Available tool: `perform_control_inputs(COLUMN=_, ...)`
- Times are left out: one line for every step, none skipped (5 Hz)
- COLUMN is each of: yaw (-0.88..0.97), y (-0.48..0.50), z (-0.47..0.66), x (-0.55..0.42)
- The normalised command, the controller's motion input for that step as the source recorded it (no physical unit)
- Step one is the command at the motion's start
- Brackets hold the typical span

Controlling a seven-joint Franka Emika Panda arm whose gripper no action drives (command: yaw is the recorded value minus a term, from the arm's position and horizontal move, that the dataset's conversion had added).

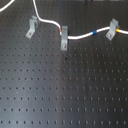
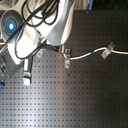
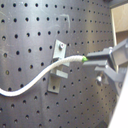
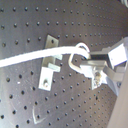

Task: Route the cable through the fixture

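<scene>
The white cable runs from the top edge of the first exterior view across the board, with red, blue and yellow bands. It passes the forked top of the fixture, the pale clip with a slanted foot. In both wrist views the cable lies across the fixture. My gripper is shut on the cable just beyond the fixture. In the second exterior view the arm hides the fixture and the gripper.
The black perforated board carries a taller upright dark grey clip and a slanted, angular clip; the cable passes both. A light board or box shows beyond the board's edge.
</scene>
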Motion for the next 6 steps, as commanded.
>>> perform_control_inputs(yaw=0.00, y=0.326, z=0.21, x=-0.052)
perform_control_inputs(yaw=0.19, y=0.367, z=0.55, x=0.217)
perform_control_inputs(yaw=0.21, y=0.250, z=0.53, x=0.232)
perform_control_inputs(yaw=0.00, y=-0.076, z=0.40, x=-0.133)
perform_control_inputs(yaw=-0.36, y=-0.244, z=0.04, x=-0.486)
perform_control_inputs(yaw=-0.53, y=-0.232, z=0.02, x=-0.427)
